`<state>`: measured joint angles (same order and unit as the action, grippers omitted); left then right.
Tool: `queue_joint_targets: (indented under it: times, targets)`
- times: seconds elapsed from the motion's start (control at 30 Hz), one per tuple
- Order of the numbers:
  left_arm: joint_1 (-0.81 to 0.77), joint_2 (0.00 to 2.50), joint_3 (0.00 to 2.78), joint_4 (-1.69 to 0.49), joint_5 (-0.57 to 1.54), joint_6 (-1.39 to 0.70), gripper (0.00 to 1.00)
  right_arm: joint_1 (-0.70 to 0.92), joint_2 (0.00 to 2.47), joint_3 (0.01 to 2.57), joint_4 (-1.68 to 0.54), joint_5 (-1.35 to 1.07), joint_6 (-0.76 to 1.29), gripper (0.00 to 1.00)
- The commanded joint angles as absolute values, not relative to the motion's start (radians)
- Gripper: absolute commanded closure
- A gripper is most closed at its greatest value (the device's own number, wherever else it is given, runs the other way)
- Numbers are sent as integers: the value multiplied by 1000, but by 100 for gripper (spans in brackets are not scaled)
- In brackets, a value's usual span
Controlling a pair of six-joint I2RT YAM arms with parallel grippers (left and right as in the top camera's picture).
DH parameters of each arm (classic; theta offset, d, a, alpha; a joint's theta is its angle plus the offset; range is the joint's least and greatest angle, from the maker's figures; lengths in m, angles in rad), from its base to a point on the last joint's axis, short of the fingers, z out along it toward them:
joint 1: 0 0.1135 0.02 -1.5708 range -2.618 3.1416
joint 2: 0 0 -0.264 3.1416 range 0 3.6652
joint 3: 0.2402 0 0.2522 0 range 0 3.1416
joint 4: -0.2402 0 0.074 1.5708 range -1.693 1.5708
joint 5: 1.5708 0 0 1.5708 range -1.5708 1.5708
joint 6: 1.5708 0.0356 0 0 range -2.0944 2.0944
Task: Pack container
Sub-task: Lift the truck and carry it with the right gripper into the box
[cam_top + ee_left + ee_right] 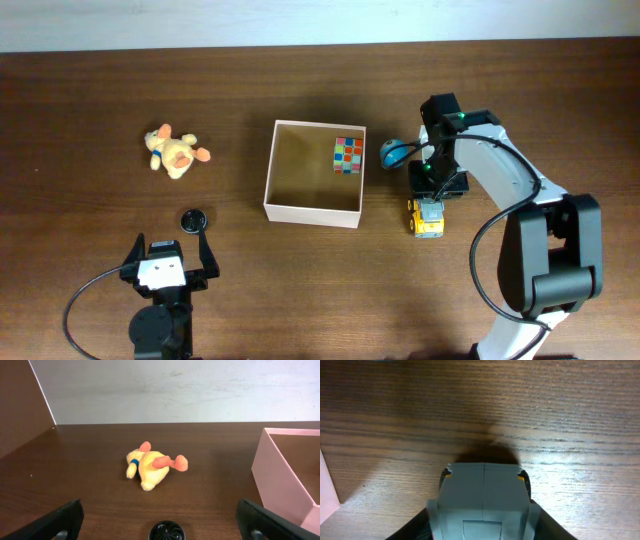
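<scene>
The container (310,213), a square shallow box with white walls and a tan inside, sits mid-table with a multicoloured cube (348,155) in its far right corner. Its wall shows at the right of the left wrist view (280,480). My right gripper (437,185) is just right of the box, part open around a yellow and grey toy truck (428,218). In the right wrist view the truck (482,485) fills the space between the fingers (482,522), low over the table. My left gripper (172,250) is open and empty at the front left (160,510).
A yellow plush duck (175,152) lies left of the box and also shows in the left wrist view (150,466). A small black round object (193,218) lies just ahead of the left gripper (166,531). A blue ball (391,152) rests by the box's right wall.
</scene>
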<state>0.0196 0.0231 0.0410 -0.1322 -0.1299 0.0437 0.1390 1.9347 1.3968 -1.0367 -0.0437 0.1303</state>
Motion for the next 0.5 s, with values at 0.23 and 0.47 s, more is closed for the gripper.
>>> queue_joint_targets:
  times: [0.23,0.47]
  targets:
    - [20,19,36,-132,-120,38,1,138,1932,1393,-1015,-49,131,54]
    - [20,19,36,-132,-120,38,1,138,1932,1414,-1021,-49,131,55]
